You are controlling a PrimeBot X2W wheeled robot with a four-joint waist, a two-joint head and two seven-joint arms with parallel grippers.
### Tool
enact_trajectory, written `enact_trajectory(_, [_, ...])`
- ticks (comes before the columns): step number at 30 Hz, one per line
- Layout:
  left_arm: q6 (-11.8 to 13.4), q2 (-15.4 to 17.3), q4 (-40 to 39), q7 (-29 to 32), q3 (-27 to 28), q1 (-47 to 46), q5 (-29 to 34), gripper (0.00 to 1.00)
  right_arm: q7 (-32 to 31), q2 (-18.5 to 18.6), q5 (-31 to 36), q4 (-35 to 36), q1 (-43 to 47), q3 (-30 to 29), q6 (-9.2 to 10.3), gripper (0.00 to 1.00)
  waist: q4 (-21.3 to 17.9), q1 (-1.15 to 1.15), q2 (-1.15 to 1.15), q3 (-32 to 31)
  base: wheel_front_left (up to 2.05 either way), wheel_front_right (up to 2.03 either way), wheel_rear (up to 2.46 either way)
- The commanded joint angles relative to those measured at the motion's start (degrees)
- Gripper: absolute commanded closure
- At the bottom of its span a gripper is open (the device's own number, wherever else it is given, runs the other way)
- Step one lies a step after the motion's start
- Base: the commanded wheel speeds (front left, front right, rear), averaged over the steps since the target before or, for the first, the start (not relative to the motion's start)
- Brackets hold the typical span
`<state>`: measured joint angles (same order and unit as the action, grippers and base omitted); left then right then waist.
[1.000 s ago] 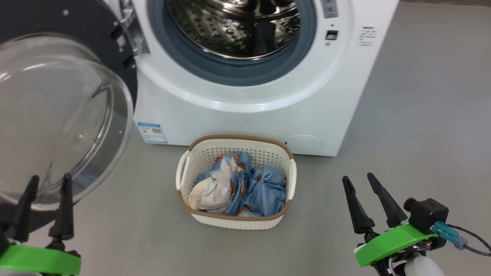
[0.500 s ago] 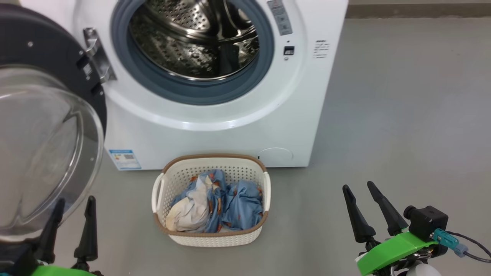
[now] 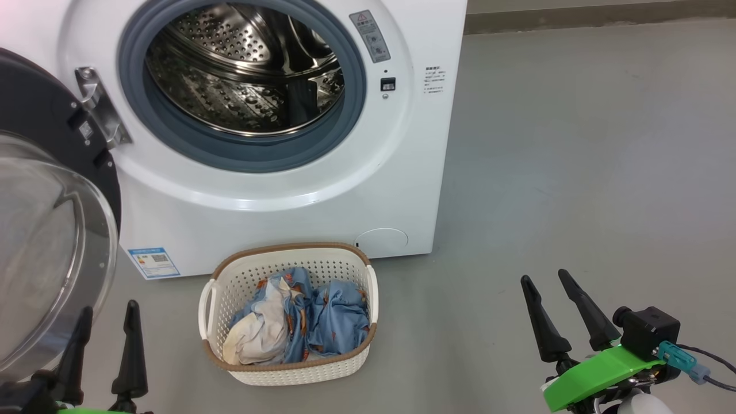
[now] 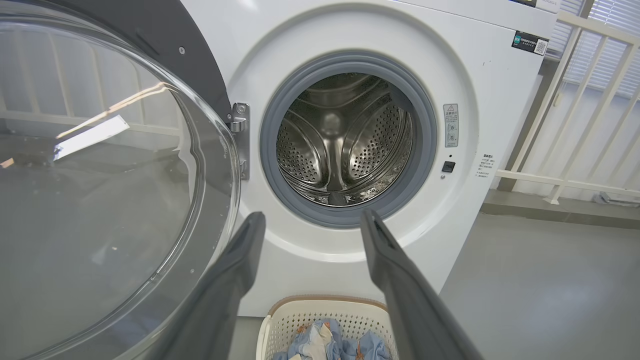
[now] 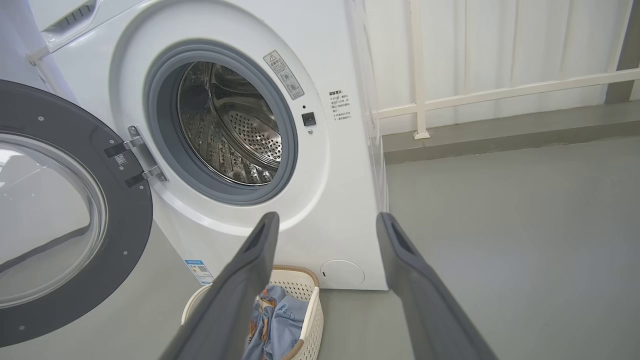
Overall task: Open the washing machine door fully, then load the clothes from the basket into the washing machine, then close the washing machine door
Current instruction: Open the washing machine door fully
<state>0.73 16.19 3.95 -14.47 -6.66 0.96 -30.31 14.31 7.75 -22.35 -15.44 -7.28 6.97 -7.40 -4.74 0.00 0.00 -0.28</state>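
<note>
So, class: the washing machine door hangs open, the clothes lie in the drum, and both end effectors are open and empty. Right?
No. The clothes lie in the basket, not in the empty drum: see the head view. The washing machine door hangs open; the left end effector and right end effector are open and empty.

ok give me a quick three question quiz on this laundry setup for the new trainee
1. True or false: the washing machine door is shut.
2. Where are the clothes? A) in the drum B) in the basket C) on the floor
3. Fill in: the left gripper and right gripper both stand ___ and hold nothing.
Key: 1 false, it is swung open; 2 B; 3 open.
</note>
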Motion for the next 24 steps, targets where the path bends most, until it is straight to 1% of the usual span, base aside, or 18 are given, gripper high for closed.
enact_trajectory(1, [-0.5, 0.9, -1.5, -0.5, 2.7, -0.8, 0.7, 0.00, 0.7, 0.6, -0.4, 1.7, -1.0, 1.5, -0.09, 0.00, -0.3, 0.00, 0.00, 0.0, 0.00, 0.00, 0.00])
enact_trajectory(11, [-3.8, -1.7, -0.6, -0.5, 4.7, -0.3, 2.0, 0.00, 0.7, 0.8, 0.2, 2.3, -1.3, 1.0, -0.09, 0.00, -0.3, 0.00, 0.00, 0.1, 0.00, 0.00, 0.00])
enact_trajectory(24, [-5.4, -2.8, -0.1, -0.5, 6.3, -0.3, 4.3, 0.00, 0.7, 0.7, 0.3, 2.5, -1.3, 1.0, -0.09, 0.00, -0.1, 0.00, 0.00, 0.4, 0.00, 0.00, 0.00])
